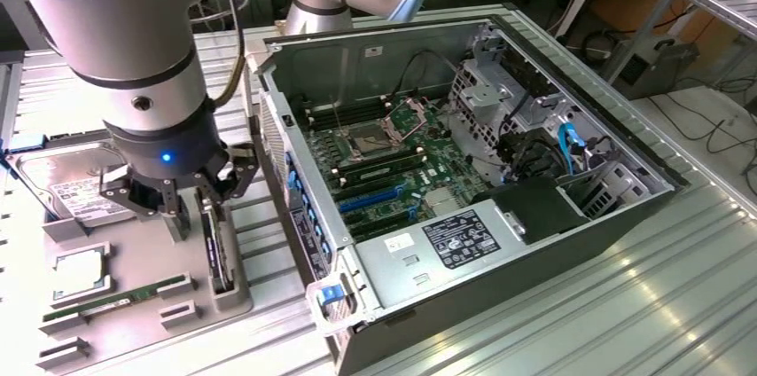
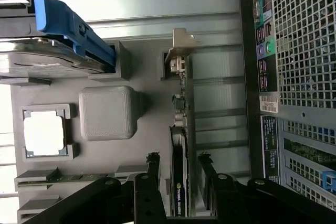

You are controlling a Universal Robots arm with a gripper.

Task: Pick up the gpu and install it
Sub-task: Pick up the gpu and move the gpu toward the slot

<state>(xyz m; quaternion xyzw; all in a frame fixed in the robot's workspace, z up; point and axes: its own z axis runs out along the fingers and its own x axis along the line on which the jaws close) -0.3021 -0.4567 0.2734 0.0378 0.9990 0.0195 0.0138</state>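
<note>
Hand (image 1: 195,215) open, fingers straddling the gpu (image 1: 216,261), which stands on edge in the gray tray (image 1: 133,256) beside the PC case (image 1: 343,66); best to centre, close squarely on both faces and keep the card upright.

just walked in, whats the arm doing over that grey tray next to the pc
A robot arm holds its claw low over the gpu, which stands on edge in a slot of the grey parts tray. The fingers sit open on either side of the card with gaps showing, so it isn't gripped or lifted yet. The open computer case lies beside the tray, on the exterior view's right, and its blue slots hold no card.
</note>
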